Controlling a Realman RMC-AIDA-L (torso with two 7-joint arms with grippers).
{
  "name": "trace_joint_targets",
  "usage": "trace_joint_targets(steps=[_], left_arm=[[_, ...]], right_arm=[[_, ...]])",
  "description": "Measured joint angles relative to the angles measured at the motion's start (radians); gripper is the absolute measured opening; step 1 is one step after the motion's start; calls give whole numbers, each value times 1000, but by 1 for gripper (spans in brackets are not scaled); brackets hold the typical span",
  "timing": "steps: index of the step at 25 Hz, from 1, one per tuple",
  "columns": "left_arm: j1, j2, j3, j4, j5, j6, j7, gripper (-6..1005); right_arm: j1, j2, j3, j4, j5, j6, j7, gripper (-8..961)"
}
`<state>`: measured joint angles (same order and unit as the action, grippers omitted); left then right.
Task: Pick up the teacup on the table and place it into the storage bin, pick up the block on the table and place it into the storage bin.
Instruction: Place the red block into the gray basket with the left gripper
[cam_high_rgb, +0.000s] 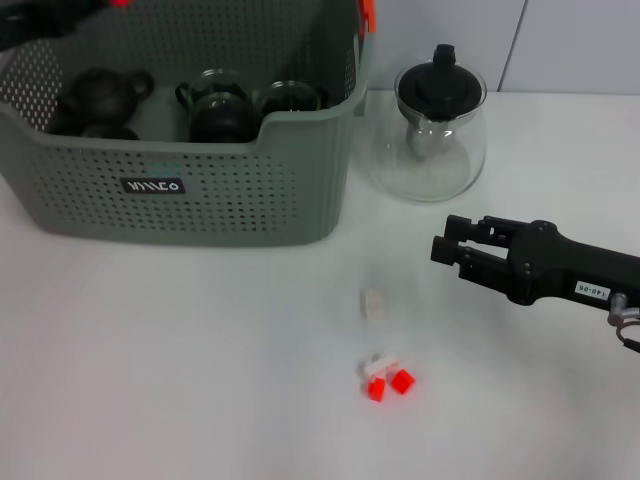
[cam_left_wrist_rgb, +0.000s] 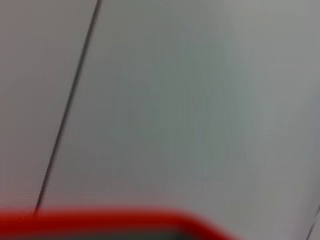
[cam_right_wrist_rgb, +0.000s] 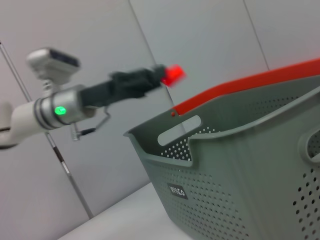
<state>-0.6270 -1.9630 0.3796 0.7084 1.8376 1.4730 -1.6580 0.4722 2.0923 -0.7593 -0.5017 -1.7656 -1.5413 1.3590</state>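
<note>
The grey-green storage bin (cam_high_rgb: 190, 200) stands at the back left and also shows in the right wrist view (cam_right_wrist_rgb: 240, 165). My left gripper (cam_right_wrist_rgb: 161, 76) is high above the bin, shut on a small red block (cam_right_wrist_rgb: 174, 74); in the head view only its edge (cam_high_rgb: 95, 8) shows at the top. A dark teapot (cam_high_rgb: 100, 95) and two dark cups (cam_high_rgb: 215, 108) sit inside the bin. On the table lie a beige block (cam_high_rgb: 373, 302), a white block (cam_high_rgb: 375, 365) and two red blocks (cam_high_rgb: 388, 385). My right gripper (cam_high_rgb: 442, 240) hovers open and empty to the right of them.
A clear glass teapot with a black lid (cam_high_rgb: 432, 130) stands to the right of the bin, behind the right gripper. The bin's orange-red rim (cam_left_wrist_rgb: 100, 220) shows below the left wrist camera, with a grey wall behind.
</note>
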Motion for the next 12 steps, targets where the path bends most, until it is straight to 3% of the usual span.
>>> trace_joint_targets(steps=[1, 5, 6, 10, 12], left_arm=[[-25, 6, 121, 7, 68, -149, -88, 282], [-35, -3, 183, 9, 111, -249, -149, 282], [-37, -21, 230, 16, 126, -324, -168, 282], [-28, -42, 254, 45, 125, -358, -170, 283], [-16, -45, 241, 62, 97, -331, -170, 343]], right_arm=[[0, 0, 0, 0, 0, 0, 0, 577], [4, 1, 0, 0, 0, 0, 1, 577], [5, 2, 0, 1, 0, 0, 1, 577], [7, 2, 0, 2, 0, 0, 1, 578], [7, 2, 0, 2, 0, 0, 1, 579]])
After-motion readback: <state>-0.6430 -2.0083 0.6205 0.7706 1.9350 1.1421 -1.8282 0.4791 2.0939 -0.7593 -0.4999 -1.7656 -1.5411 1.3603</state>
